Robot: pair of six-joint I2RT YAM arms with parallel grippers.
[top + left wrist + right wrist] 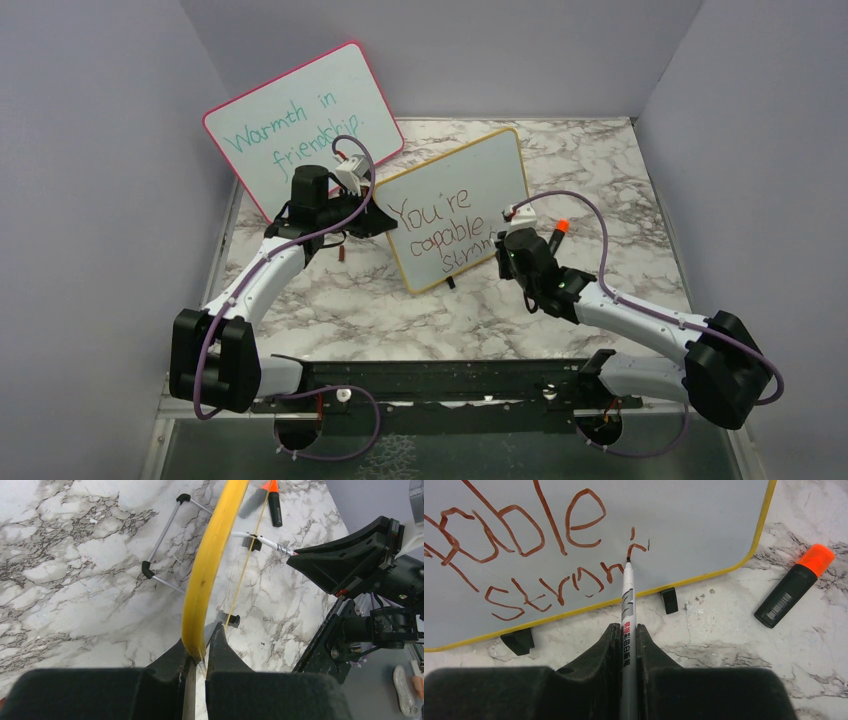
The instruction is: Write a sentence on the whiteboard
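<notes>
Seen from above, the right gripper and marker hide the end of the sentence. The right wrist view crops the whiteboard top and left.

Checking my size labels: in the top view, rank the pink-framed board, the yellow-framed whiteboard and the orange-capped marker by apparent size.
1. pink-framed board, largest though farther back.
2. yellow-framed whiteboard.
3. orange-capped marker, far smallest.

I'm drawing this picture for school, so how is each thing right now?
whiteboard: standing up, its yellow edge pinched by the left claw.
sentence: unfinished; the last word reads "stron".
pen: uncapped, tip touching the whiteboard.
left claw: shut on the whiteboard.
right claw: shut on the pen.
orange-capped marker: capped, lying on the table.
pink board: leaning upright at the back, teal writing on it.
</notes>
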